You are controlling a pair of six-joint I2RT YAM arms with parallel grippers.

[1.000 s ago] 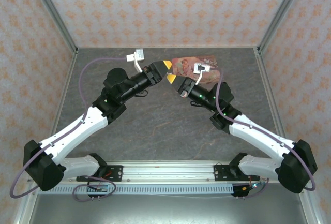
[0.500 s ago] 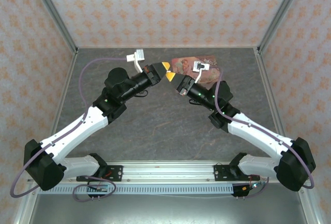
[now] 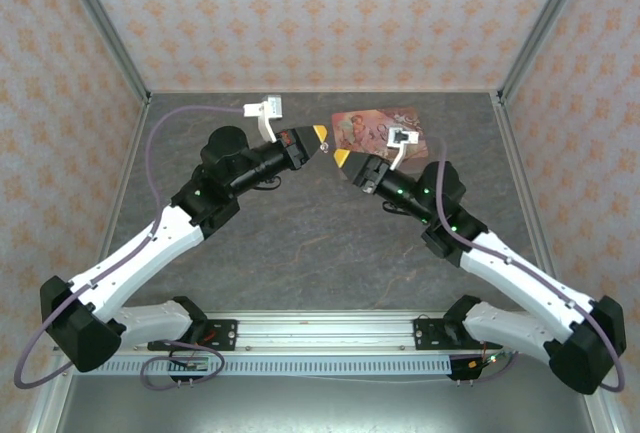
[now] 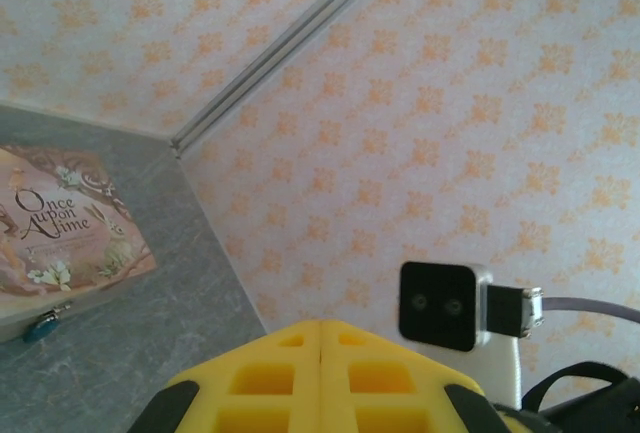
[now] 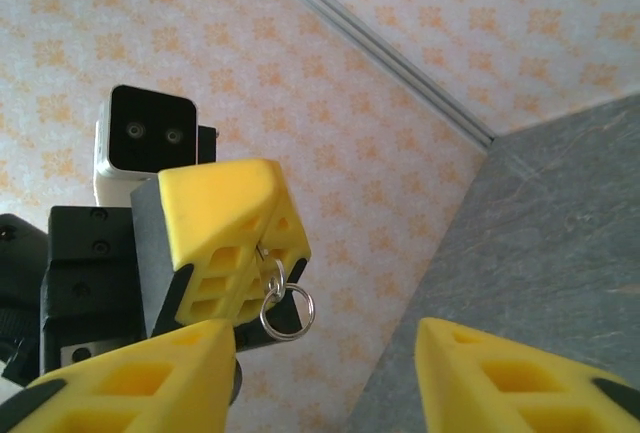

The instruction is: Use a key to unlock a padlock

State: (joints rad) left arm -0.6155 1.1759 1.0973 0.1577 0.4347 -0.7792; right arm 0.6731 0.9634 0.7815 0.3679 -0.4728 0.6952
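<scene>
- Now pinches small silver ringed key between the closed yellow plastic fingers of left gripper (blade hidden).
- Holds right gripper spread apart, empty, just beside.
- Finds tiny teal-blue padlock on grey marbled table, against pink illustrated box.

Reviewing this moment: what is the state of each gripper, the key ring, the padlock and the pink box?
left gripper: jaws shut on the key ring.
key ring: dangling from the left gripper's tips; the key itself is hidden.
right gripper: jaws open, nothing between them.
padlock: at the pink box's near edge; too small to tell whether it is locked.
pink box: lying flat, lid closed.
</scene>
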